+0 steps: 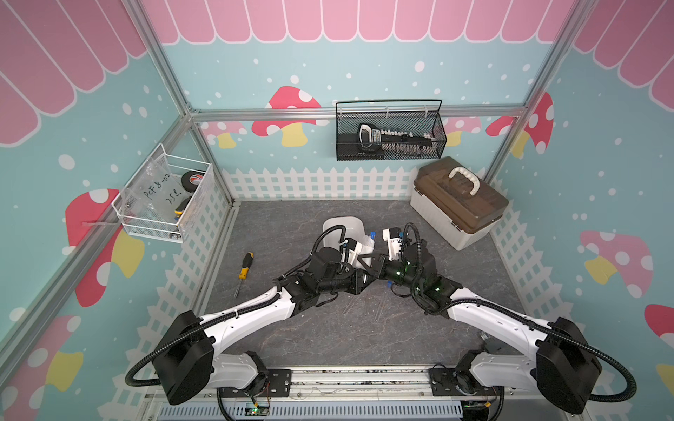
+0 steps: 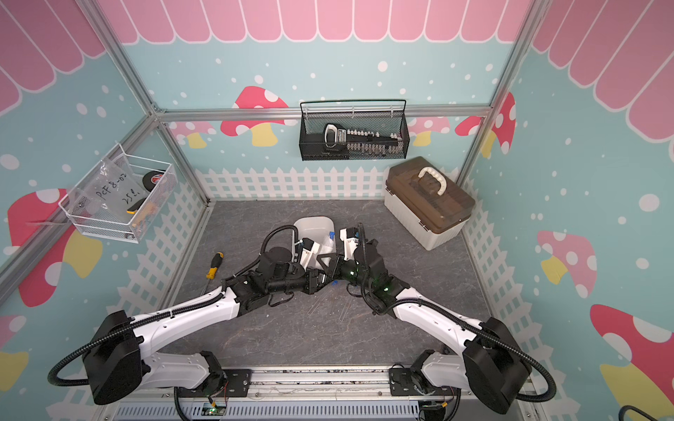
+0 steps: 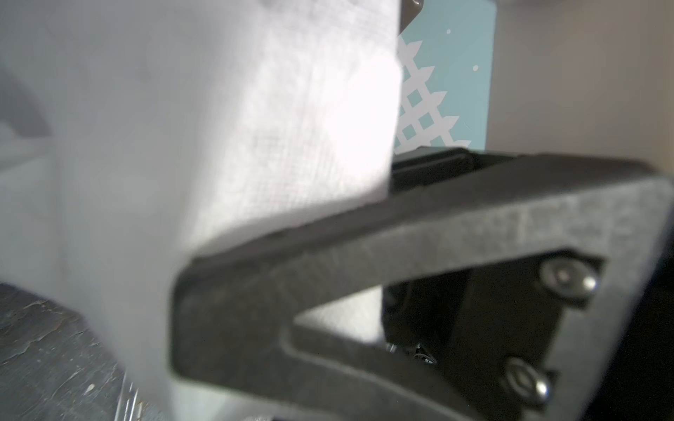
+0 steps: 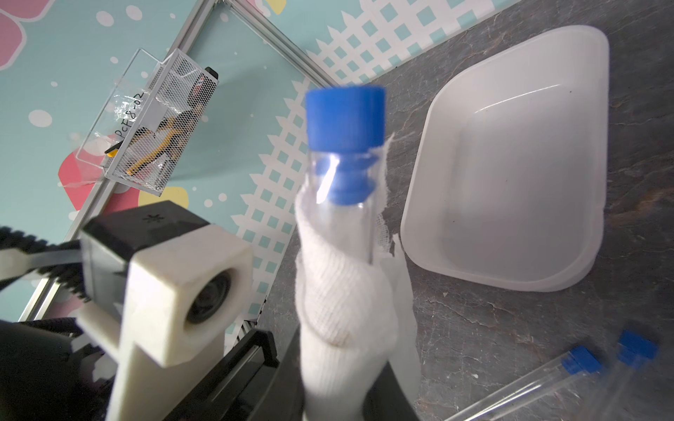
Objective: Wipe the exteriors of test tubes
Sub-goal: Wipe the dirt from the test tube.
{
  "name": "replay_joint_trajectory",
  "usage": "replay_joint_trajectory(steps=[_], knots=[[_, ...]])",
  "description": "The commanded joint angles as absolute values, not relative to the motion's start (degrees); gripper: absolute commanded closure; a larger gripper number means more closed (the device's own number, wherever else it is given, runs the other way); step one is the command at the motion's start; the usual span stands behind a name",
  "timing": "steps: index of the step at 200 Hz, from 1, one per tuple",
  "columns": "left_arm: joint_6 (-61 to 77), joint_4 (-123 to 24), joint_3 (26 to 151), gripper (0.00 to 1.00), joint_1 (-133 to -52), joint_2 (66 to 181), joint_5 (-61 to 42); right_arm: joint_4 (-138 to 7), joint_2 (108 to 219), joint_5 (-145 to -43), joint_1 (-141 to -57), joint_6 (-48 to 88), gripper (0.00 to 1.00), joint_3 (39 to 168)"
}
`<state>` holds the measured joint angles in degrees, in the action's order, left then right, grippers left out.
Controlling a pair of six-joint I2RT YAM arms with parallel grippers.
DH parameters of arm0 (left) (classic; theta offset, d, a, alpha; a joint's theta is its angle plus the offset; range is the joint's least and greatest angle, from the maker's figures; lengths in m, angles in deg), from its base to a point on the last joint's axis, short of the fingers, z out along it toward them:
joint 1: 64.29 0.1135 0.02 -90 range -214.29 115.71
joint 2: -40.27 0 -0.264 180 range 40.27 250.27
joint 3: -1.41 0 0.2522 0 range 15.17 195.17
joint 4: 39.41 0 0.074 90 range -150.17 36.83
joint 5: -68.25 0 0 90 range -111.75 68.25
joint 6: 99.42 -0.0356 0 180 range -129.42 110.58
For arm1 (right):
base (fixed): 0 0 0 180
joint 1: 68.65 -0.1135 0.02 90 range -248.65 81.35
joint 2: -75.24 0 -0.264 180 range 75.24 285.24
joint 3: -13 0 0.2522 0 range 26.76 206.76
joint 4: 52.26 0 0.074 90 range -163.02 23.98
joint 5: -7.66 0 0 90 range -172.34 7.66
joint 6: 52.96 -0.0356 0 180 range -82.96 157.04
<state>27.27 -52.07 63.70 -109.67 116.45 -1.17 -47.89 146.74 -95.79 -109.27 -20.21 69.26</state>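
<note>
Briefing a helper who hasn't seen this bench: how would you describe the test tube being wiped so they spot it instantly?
Find the white tray on the grey table; right beside it, one test tube is held in the air. Unlike the tubes lying flat nearby, white cloth wraps it, blue cap poking out.

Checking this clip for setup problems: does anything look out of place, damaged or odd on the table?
A screwdriver lies loose at the left side of the table, unrelated to wiping. The cloth wrapped round the held test tube is frayed at its edge near the blue cap. Nothing looks spilled or broken.
</note>
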Motion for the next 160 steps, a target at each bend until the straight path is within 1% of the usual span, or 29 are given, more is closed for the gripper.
replay_joint_trajectory(steps=[1, 53, 88, 119, 160], knots=[[26.97, -50.55, 63.95, 0.87, -109.12, 116.1, -1.03, -49.47, 146.84, -93.52, -108.98, -18.62, 0.8, 69.95], [27.06, -50.82, 63.28, 0.87, -109.12, 115.37, -0.94, -49.5, 151.4, -97.61, -102.75, -16.1, 0.8, 77.64], [27.06, -50.78, 63.08, 0.87, -109.11, 114.9, -1.18, -49.52, 151.75, -98.74, -101.26, -16.1, 0.8, 78.73], [27.06, -50.66, 62.9, 0.87, -109.12, 114.73, -1.36, -48.14, 149.86, -99.36, -102.36, -18.79, 0.8, 74.89], [27.06, -50.72, 62.89, 0.87, -109.12, 114.61, -1.63, -47.81, 146.4, -96.12, -108.81, -21.67, 0.8, 68.48]])
